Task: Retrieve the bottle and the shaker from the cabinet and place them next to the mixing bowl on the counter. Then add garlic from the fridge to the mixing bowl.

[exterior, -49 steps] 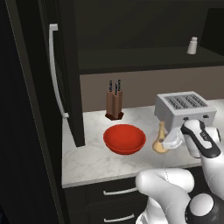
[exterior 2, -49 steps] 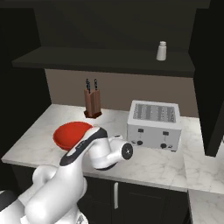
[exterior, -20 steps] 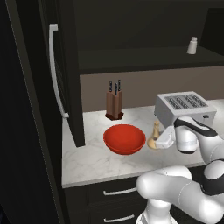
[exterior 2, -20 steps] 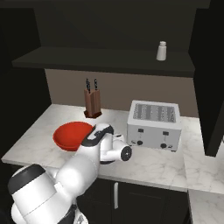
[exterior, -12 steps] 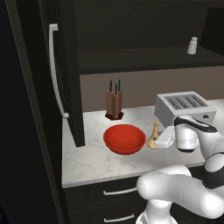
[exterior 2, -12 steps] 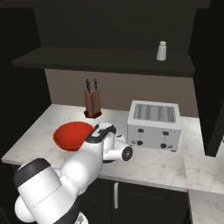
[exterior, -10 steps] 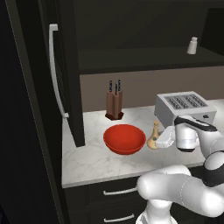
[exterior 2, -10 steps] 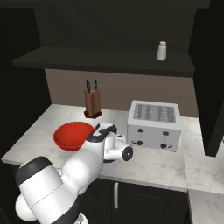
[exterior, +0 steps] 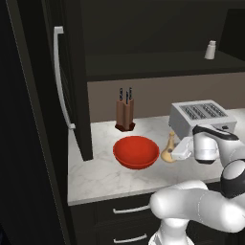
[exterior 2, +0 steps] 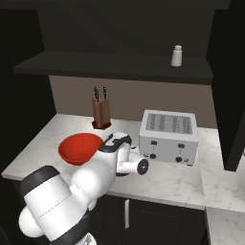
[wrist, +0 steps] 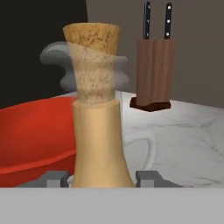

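Note:
The tan bottle [exterior: 168, 148] with a cork stopper stands upright on the white marble counter [exterior: 95, 177], just right of the red mixing bowl [exterior: 136, 151]. My gripper [exterior: 173, 153] reaches in from the right and is open around the bottle's wide base. In the hand view the bottle [wrist: 94, 113] rises between the fingertips [wrist: 148, 177], with the bowl [wrist: 35, 131] behind it on the left. The white shaker [exterior: 210, 50] stands on the dark cabinet shelf [exterior: 143, 64] at the upper right, also seen as the shaker [exterior 2: 176, 55]. The black fridge [exterior: 48, 95] is closed. The garlic is out of view.
A silver toaster [exterior: 201, 117] sits right behind my hand. A wooden knife block [exterior: 125, 114] stands at the back wall behind the bowl. The open cabinet door's white handle [exterior: 60, 76] runs down the left. Bare counter lies in front of the bowl.
My gripper and the bottle have shifted a little left, closer to the bowl, and the arm has folded in nearer the base. In the last half second almost nothing moved.

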